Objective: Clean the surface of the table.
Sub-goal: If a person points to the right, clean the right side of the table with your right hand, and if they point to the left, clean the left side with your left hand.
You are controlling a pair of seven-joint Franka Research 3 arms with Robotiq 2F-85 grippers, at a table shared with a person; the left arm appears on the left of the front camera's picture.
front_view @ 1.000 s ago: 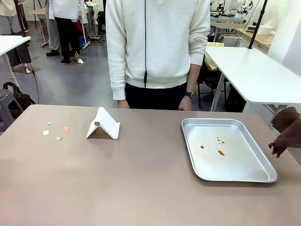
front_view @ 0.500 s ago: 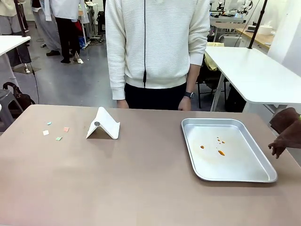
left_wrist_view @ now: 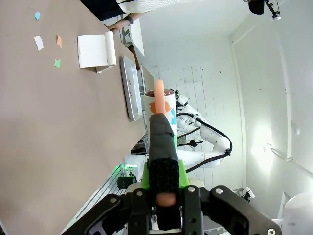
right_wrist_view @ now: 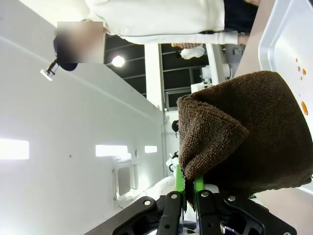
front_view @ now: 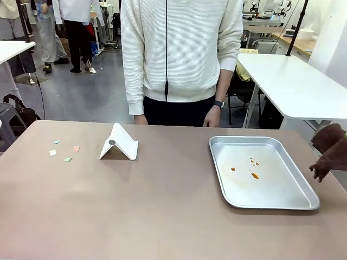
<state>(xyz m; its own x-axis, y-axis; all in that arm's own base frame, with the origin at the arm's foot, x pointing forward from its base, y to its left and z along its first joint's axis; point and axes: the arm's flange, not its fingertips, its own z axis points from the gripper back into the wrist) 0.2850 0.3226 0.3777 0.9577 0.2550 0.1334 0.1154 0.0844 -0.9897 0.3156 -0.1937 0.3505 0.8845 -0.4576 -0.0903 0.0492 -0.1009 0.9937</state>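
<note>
Shows the table [front_view: 162, 216] filling the lower front view, long axis running 9 to 3 o'clock, with left gripper [left_wrist_view: 165, 182] clamped on a lint roller's handle and right gripper [right_wrist_view: 190, 185] clamped on a cloth [front_view: 329, 154] at 3.

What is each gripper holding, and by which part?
Left gripper: lint roller with a black and orange handle, clamped at its near end. Right gripper: brown cloth, pinched at its edge.

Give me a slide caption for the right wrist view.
Right gripper clamps a folded brown towel beside the orange-spotted metal tray, a person standing beyond.
</note>
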